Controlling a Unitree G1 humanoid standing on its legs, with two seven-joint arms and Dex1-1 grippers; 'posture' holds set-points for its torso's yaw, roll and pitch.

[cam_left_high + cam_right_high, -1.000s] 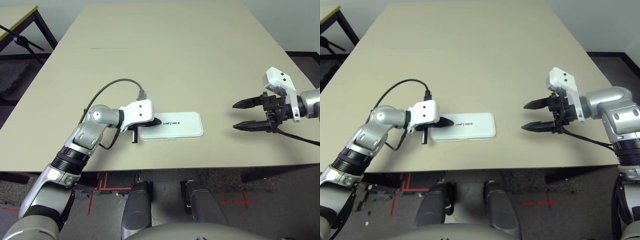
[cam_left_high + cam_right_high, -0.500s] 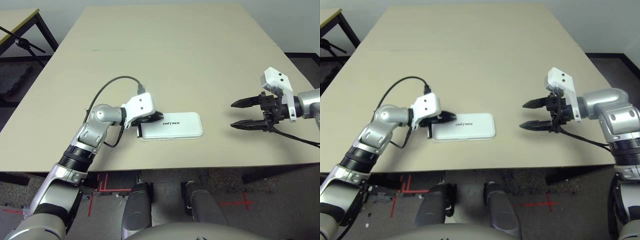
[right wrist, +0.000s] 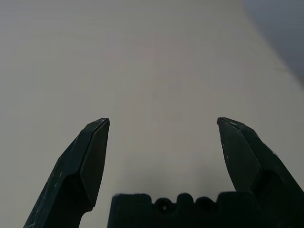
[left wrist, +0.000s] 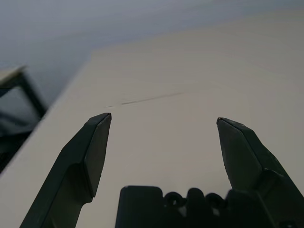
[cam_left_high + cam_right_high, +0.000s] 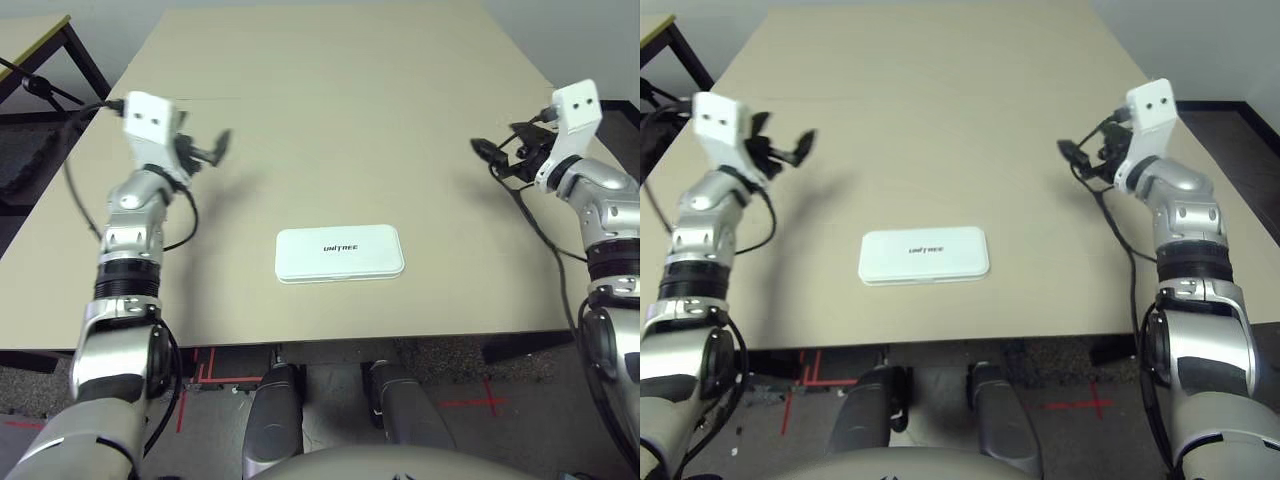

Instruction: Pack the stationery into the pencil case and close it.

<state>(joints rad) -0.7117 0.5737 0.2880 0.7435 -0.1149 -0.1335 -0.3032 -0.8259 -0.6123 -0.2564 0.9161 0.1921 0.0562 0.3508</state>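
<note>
The case [image 5: 340, 253] lies shut mid-table near the front edge, no stationery visible outside it; both grippers, left [image 4: 164, 124] and right [image 3: 163, 124], hang raised, fingers spread, empty, so packing looks finished with nothing left to do.

A broad beige surface [image 5: 340, 120] takes up most of the room, with a thin seam line running across its far half. Beyond its far left corner stands a second table [image 5: 30, 35] with black legs. The floor [image 5: 470, 385] below is dark grey, marked with red tape [image 5: 470, 405] near the front edge.
</note>
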